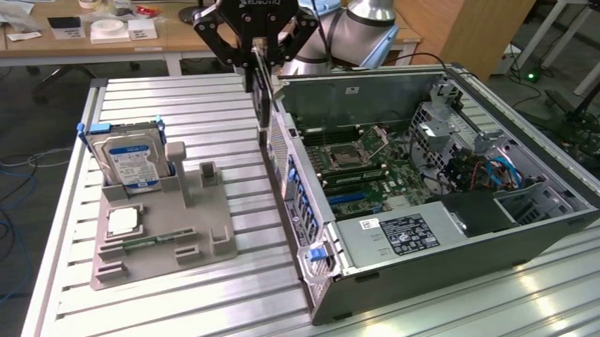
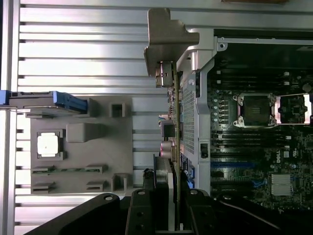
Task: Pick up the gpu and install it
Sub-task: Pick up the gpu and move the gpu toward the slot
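While we hover, black robot gripper (image 1: pixel 256 64): narrow jaws pinch thin dark gpu card (image 1: pixel 263 105) by its top edge.
Gpu place: edge-on over open grey computer case (image 1: pixel 468 254), at its wall on the exterior view's left.
Handling: we judge it light, stiff, fragile; hold edges only.

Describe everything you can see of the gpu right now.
The gpu shows edge-on as a thin dark slab, held upright, with a silver metal bracket and ports along one end. The gripper is shut on it, gripping its flat faces. It hangs clear of the grey parts holder, right at the computer case wall on the exterior view's left. Whether it touches the case is unclear.
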Controlling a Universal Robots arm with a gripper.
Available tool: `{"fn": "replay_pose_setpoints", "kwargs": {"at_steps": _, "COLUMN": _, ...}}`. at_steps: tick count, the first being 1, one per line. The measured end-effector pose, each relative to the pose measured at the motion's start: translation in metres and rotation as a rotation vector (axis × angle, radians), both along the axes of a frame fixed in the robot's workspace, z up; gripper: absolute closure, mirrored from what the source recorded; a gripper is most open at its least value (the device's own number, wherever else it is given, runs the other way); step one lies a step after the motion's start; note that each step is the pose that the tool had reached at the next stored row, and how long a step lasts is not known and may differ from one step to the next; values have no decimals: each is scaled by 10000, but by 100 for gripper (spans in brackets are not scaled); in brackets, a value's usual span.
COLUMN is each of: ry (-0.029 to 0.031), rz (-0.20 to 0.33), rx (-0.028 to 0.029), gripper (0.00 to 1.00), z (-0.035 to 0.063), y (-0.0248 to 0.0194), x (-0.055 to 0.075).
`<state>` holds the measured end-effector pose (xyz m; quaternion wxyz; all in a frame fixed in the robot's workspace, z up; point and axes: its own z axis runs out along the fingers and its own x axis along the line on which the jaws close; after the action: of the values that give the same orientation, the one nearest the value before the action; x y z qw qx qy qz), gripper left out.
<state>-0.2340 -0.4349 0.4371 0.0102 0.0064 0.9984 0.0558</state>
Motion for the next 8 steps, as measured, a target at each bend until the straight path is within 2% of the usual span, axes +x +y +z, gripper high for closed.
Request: {"fn": "replay_pose_setpoints", "kwargs": {"at_steps": 8, "ry": 0, "rz": 1, "rx": 0, "gripper": 72, "z": 0, "y": 0, "x": 60}}
